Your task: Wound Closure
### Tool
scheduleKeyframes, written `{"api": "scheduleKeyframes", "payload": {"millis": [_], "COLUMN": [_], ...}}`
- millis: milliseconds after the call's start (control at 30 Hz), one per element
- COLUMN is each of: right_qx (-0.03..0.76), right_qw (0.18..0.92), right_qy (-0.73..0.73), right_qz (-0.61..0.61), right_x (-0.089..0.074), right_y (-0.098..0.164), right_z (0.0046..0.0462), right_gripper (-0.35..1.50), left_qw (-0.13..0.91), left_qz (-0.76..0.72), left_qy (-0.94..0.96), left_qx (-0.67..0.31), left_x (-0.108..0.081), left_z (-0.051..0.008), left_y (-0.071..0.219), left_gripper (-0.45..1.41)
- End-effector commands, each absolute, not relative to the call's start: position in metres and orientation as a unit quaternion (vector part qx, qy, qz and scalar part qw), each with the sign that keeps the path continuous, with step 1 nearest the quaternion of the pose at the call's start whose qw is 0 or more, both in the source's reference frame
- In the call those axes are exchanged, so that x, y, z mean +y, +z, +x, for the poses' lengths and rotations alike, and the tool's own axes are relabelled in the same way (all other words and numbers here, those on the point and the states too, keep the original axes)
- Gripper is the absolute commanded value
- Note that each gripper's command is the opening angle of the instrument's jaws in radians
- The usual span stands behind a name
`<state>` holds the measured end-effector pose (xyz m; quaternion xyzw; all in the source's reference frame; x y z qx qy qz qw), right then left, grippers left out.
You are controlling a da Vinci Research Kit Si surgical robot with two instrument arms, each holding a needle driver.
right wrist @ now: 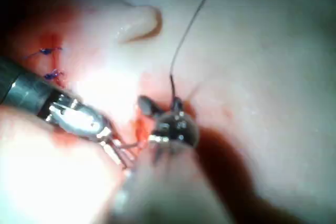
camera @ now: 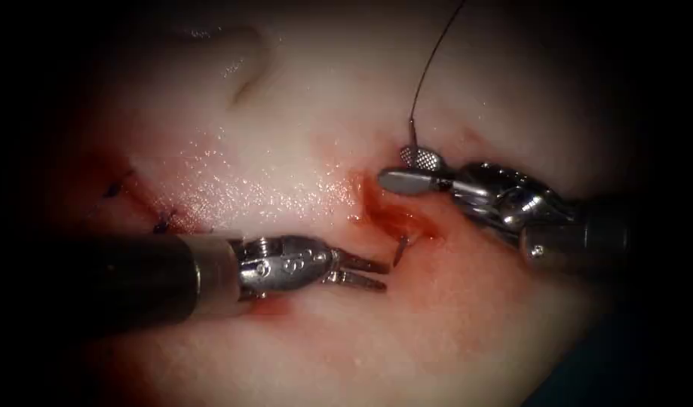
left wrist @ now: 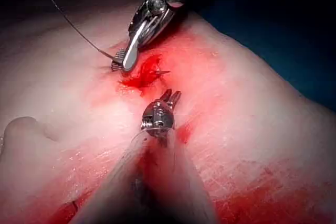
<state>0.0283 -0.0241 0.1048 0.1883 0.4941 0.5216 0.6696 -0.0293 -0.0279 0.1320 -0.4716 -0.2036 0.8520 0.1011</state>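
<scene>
The curved needle sits in the tissue (camera: pixel 286 90) across the cut (camera: pixel 384 211). Only its tip (camera: pixel 400 249) pokes out at the cut's near edge, and its tail (camera: pixel 412 137) rises at the far edge. Dark thread (camera: pixel 433 53) runs up from the tail. My right tool (camera: pixel 410 169) is open at the tail, its ridged jaw face showing, and it grips nothing. My left tool (camera: pixel 367 273) is slightly open and empty, just left of the needle tip. In the left wrist view, the left tool's jaws (left wrist: pixel 170 96) point at the needle tip (left wrist: pixel 160 72).
Red fluid (camera: pixel 391 218) pools in the open part of the cut. Two dark finished stitches (camera: pixel 165 222) (camera: pixel 116 188) lie further left along the cut. A fold of tissue (camera: pixel 244 68) rises at the back.
</scene>
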Motion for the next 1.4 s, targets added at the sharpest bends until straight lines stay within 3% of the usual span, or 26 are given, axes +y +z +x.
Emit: {"api": "scheduleKeyframes", "payload": {"millis": [33, 300, 467, 500, 567, 1300, 1333, 1400], "right_qx": [0.496, 0.502, 0.502, 0.503, 0.504, 0.493, 0.5, 0.507], "right_qw": [0.677, 0.709, 0.713, 0.717, 0.718, 0.726, 0.72, 0.714], "right_qy": [0.514, 0.477, 0.471, 0.465, 0.463, 0.436, 0.446, 0.453], "right_qz": [0.176, 0.134, 0.131, 0.128, 0.129, 0.197, 0.181, 0.168], "right_x": [-0.0235, -0.022, -0.0217, -0.0216, -0.0215, -0.0243, -0.0237, -0.0233], "right_y": [0.1052, 0.105, 0.1048, 0.1045, 0.1043, 0.104, 0.1041, 0.1042], "right_z": [0.0287, 0.0286, 0.0283, 0.028, 0.0276, 0.0288, 0.0284, 0.0278], "right_gripper": [1.11, 0.99, 0.64, 0.37, -0.35, -0.35, 0.14, 0.54], "left_qw": [0.101, 0.098, 0.098, 0.097, 0.097, 0.103, 0.102, 0.099], "left_qz": [-0.472, -0.472, -0.472, -0.472, -0.472, -0.473, -0.474, -0.475], "left_qy": [0.852, 0.851, 0.851, 0.851, 0.851, 0.849, 0.849, 0.851], "left_qx": [-0.204, -0.208, -0.208, -0.208, -0.208, -0.213, -0.21, -0.204], "left_x": [-0.0283, -0.0286, -0.0286, -0.0287, -0.0287, -0.0279, -0.0277, -0.0276], "left_z": [-0.0298, -0.0299, -0.0299, -0.0299, -0.0299, -0.0298, -0.0297, -0.0295], "left_y": [0.1327, 0.1329, 0.1329, 0.1328, 0.1328, 0.131, 0.1308, 0.1305], "left_gripper": [0.12, 0.12, 0.12, 0.12, 0.12, 0.1, 0.1, 0.1]}}
